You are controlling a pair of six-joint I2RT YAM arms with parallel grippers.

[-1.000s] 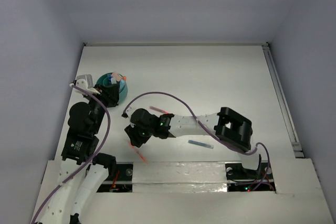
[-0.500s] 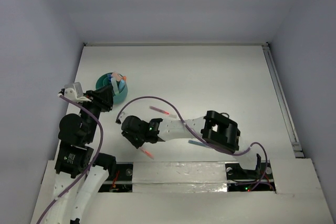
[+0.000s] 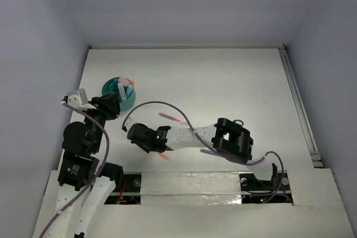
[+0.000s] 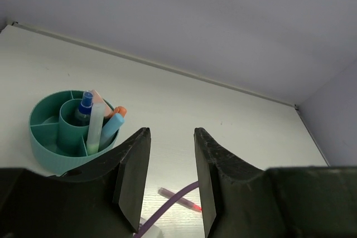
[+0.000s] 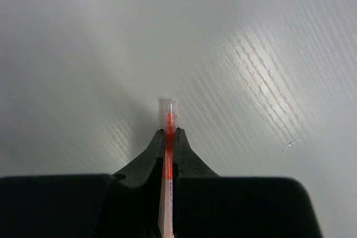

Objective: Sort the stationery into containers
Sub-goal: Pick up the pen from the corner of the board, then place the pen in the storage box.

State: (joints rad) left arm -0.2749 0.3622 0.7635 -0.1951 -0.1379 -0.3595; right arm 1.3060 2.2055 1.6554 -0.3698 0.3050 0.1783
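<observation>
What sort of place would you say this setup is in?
Most likely a robotics lab workcell, not a home or office: a plain white table boxed in by blank grey walls, with a teal pot and an orange pen in the right gripper as props.

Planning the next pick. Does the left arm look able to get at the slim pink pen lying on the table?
Probably yes: the left pincer is open and empty, and the slim pink pen lies ahead of it. However, a purple cable crosses the pen and may snag.
</observation>
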